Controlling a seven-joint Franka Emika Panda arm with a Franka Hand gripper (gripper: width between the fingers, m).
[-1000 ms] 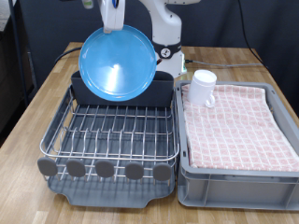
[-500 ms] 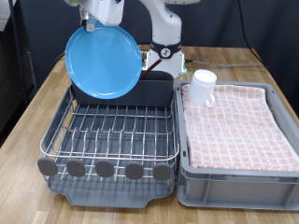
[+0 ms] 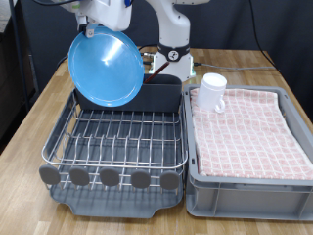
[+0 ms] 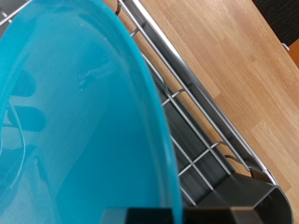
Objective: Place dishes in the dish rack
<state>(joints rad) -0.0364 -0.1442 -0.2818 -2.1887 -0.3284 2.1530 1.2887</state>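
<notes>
My gripper is shut on the top rim of the round blue plate. It holds the plate on edge and slightly tilted above the far left corner of the silver wire dish rack. In the wrist view the plate fills most of the picture, with the rack's wires below it. The white mug stands on the pink checked cloth in the grey crate, to the exterior view's right of the rack. The wooden spoon's brown handle sticks up from the caddy, behind the plate.
The dark grey utensil caddy runs along the rack's far side, next to the plate. The robot's base rises behind it. The wooden table shows to the rack's left and also in the wrist view.
The plate has moved a little to the exterior view's left, still above the left part of the caddy, and has turned. The mug has not moved.
</notes>
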